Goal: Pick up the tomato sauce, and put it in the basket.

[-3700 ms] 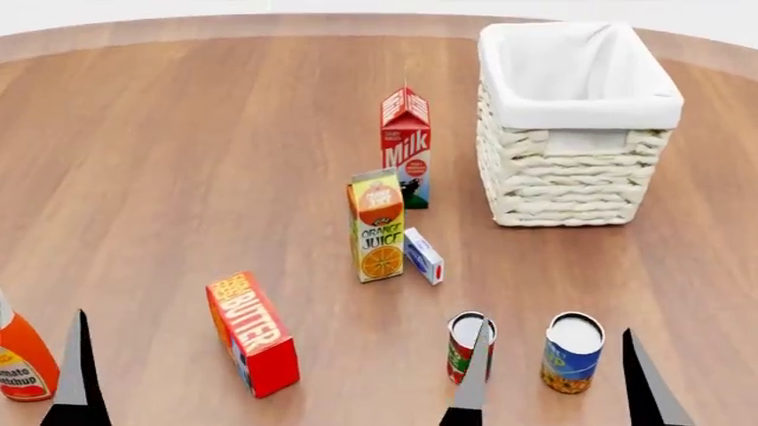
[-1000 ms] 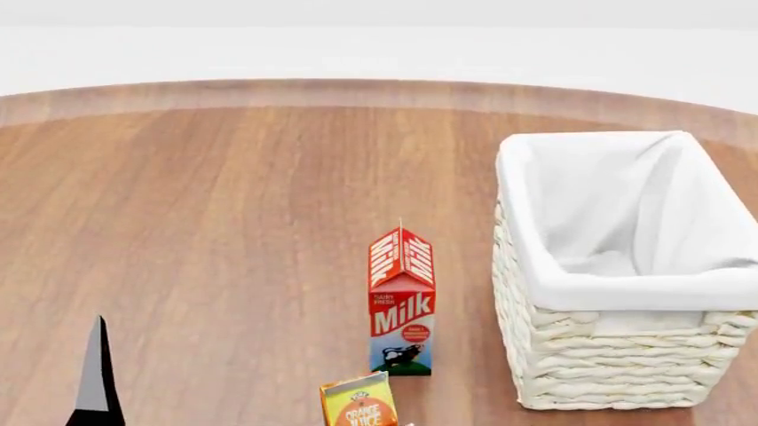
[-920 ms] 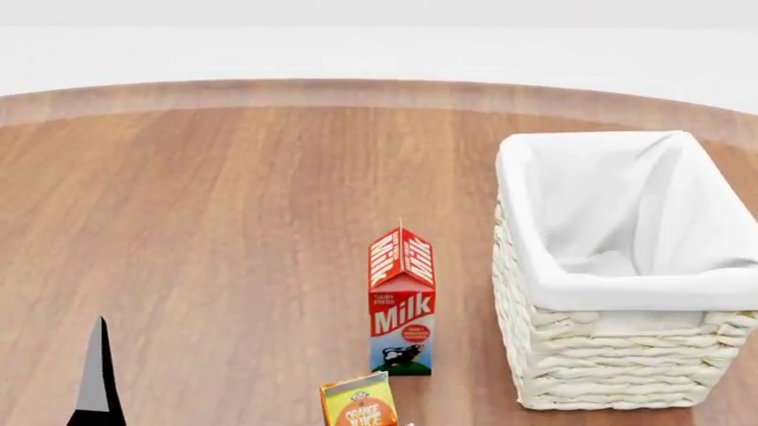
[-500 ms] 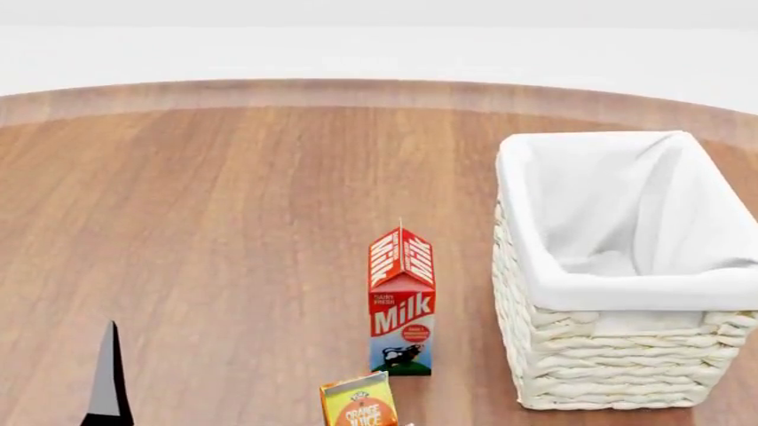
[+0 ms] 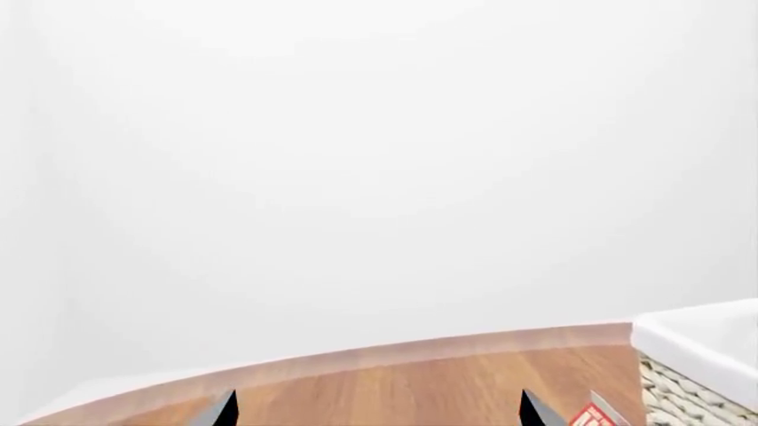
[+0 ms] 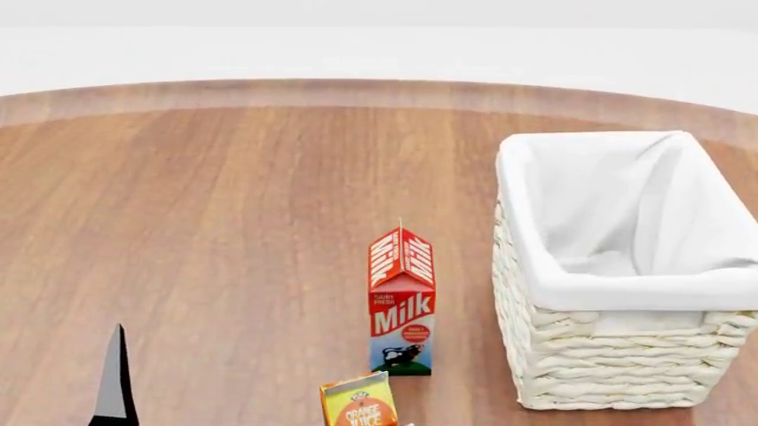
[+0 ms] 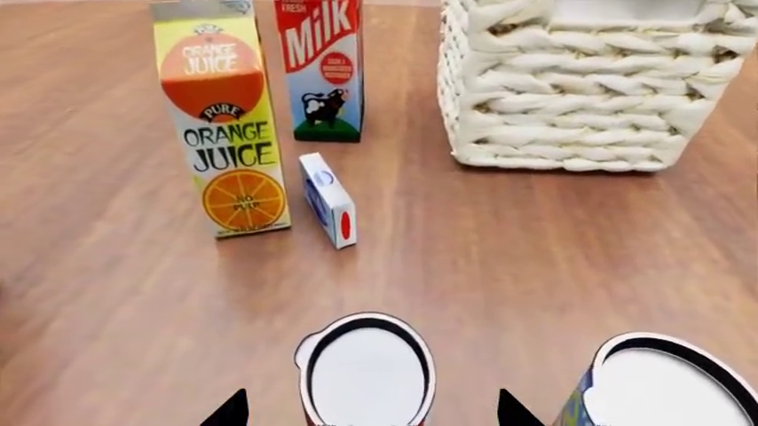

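Observation:
The tomato sauce (image 7: 365, 371) shows in the right wrist view as a can with a silvery-white top and a sliver of red side. My right gripper (image 7: 371, 413) is open, one dark fingertip on each side of the can, not touching it. The cream wicker basket (image 6: 616, 364) with white lining stands at the right of the head view, and its woven wall (image 7: 569, 98) is beyond the can. My left gripper (image 5: 376, 413) is open and empty, raised over the table; one fingertip (image 6: 115, 382) shows in the head view. The can is out of the head view.
A blue-and-yellow can (image 7: 663, 382) stands right beside the tomato sauce. Beyond it are an orange juice carton (image 7: 225, 133), a small white box (image 7: 329, 200) and a milk carton (image 6: 402, 302) left of the basket. The round wooden table's far edge (image 6: 355, 89) meets a white wall.
Since 3.7 s ago the head view has lifted off the cans and the right gripper. Over the last second the left fingertip slid slightly right and down.

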Robot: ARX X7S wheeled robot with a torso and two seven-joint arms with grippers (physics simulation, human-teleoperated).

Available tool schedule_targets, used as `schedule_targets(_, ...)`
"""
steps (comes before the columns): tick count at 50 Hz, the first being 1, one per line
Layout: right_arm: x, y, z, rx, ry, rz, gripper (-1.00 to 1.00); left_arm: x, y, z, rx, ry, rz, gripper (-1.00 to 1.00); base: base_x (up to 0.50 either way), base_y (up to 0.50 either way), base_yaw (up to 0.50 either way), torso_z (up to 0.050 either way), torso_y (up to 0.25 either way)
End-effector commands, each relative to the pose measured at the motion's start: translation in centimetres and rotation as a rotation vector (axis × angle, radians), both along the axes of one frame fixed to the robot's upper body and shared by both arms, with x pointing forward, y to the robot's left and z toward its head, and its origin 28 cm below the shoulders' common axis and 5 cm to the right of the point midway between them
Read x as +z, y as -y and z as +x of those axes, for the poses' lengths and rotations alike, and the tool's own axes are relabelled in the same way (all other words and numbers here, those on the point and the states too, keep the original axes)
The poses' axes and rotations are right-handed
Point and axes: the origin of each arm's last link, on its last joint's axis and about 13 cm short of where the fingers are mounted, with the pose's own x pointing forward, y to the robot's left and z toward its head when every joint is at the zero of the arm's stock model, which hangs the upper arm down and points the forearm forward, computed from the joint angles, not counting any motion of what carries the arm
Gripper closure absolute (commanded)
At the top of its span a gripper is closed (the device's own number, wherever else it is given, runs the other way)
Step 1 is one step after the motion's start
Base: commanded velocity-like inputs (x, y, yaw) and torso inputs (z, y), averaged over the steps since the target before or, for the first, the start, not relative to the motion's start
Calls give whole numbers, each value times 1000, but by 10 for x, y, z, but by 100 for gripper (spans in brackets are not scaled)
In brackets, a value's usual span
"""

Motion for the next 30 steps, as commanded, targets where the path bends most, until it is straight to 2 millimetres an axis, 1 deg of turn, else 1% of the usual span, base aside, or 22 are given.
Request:
schedule_targets(1, -7, 0, 13, -11, -2, -14, -100, -1, 0, 0, 0, -3, 0, -100, 0, 0, 0, 0, 0)
schedule_targets(6, -8, 0, 16, -7, -14, -11, -100, -1, 0, 0, 1, -3, -1, -100, 0, 0, 0, 0, 0)
schedule_targets(7, -2, 0, 16, -4, -19, -10, -100, -1, 0, 0, 0, -3, -2, -100, 0, 0, 0, 0, 0)
schedule_targets(9, 0, 0, 17, -5, -26, -7, -100, -1, 0, 0, 1, -3, -1, -100, 0, 0, 0, 0, 0)
schedule_targets(11, -8, -1, 17, -3, -35, -9, -100, -1, 0, 0, 0, -3, -1, -100, 0, 0, 0, 0, 0)
schedule_targets(14, -10, -1, 18, 2, -58, -17, -100, -1, 0, 0, 0, -4, -1, -100, 0, 0, 0, 0, 0)
schedule_targets(16, -11, -1, 19, 2, -74, -21, -100, -1, 0, 0, -1, -4, -1, -100, 0, 0, 0, 0, 0)
schedule_targets(17, -6, -1, 19, 0, -77, -19, -100, -1, 0, 0, -1, -4, -1, -100, 0, 0, 0, 0, 0)
schedule_targets(18, -12, -1, 19, -1, -94, -18, -100, -1, 0, 0, -1, -4, -2, -100, 0, 0, 0, 0, 0)
schedule_targets(19, -7, -1, 20, -4, -111, -21, -100, -1, 0, 0, -1, -4, -1, -100, 0, 0, 0, 0, 0)
schedule_targets(20, -11, -1, 20, -7, -116, -22, -100, -1, 0, 0, -2, -4, -1, -100, 0, 0, 0, 0, 0)
schedule_targets(21, -9, -1, 20, -7, -127, -22, -100, -1, 0, 0, -2, -4, -1, -100, 0, 0, 0, 0, 0)
schedule_targets(23, -14, -1, 21, -10, -139, -22, -100, -1, 0, 0, -2, -5, -1, -100, 0, 0, 0, 0, 0)
schedule_targets(24, -8, -1, 22, -14, -142, -18, -100, -1, 0, 0, -2, -6, 0, -100, 0, 0, 0, 0, 0)
schedule_targets(26, -13, -1, 22, -12, -142, -16, -100, -1, 0, 0, -3, -6, 1, -100, 0, 0, 0, 0, 0)
schedule_targets(30, -14, -2, 22, -5, -138, -5, -100, -1, 0, 1, -3, -8, 1, -100, 0, 0, 0, 0, 0)
